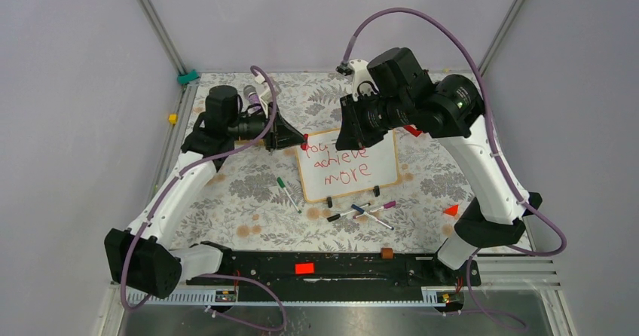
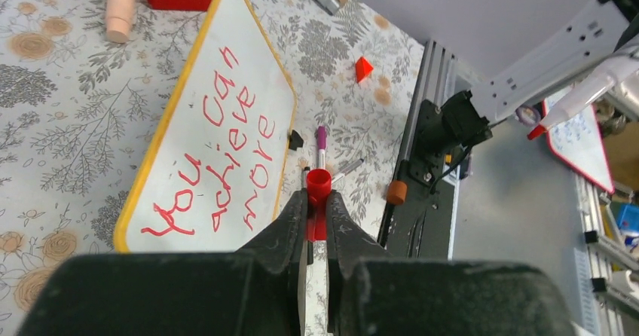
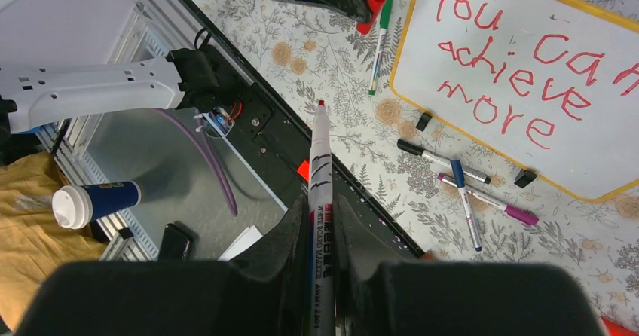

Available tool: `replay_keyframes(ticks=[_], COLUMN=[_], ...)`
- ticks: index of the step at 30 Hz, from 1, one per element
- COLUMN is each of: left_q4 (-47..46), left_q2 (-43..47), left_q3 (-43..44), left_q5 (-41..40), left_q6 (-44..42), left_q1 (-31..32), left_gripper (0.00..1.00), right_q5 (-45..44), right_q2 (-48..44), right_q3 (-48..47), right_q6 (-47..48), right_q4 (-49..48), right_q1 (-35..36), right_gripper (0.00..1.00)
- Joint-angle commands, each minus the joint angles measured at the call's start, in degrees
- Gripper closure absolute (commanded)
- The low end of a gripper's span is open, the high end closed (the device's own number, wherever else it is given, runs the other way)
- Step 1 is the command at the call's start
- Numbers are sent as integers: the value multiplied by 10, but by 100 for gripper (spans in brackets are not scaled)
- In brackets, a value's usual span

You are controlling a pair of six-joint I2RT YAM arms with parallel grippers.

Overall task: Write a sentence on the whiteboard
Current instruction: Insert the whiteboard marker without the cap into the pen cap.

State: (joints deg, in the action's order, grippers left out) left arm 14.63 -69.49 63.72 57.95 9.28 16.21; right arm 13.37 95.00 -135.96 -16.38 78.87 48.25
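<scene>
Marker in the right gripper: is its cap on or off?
Off: the marker shows a bare red tip; the left gripper holds a red cap.

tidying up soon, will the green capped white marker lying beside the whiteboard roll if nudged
The green-capped white marker is a round barrel lying flat on the floral tablecloth, so a sideways nudge would likely roll it. It looks rigid and light, though its smooth surface may slip.

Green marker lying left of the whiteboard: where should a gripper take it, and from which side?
Likely mid-barrel of the green marker, from straight above, jaws across its width: it lies flat, apart from the whiteboard and other pens.
</scene>
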Motion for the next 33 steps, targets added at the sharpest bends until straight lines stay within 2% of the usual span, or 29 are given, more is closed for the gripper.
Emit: replay_keyframes(ticks=[1,3,9,17,20,33], left_q4=[39,55,102,120,142,143], left_q2=[24,28,73,108,124,128], left_q3=[25,31,12,-20,-38,-43], left_q5=[-44,-67,-1,-6,16,2], left_q6=[-86,-87,-341,-466,-575,-576], left_q1=[15,16,32,52,55,68], left_gripper=[100,100,100,100,100,100], right_q5=[22,23,31,66,71,72], right_q2=[0,1,21,47,57,57], right_q3=[-10,-8,-15,-14,-19,3], right_q6=[-16,-17,-22,-25,-27,-25], right_q4=[7,8,7,7,7,-1], right_q1=[-6,-7,-7,-7,-7,-7], right_gripper=[100,100,100,100,100,100])
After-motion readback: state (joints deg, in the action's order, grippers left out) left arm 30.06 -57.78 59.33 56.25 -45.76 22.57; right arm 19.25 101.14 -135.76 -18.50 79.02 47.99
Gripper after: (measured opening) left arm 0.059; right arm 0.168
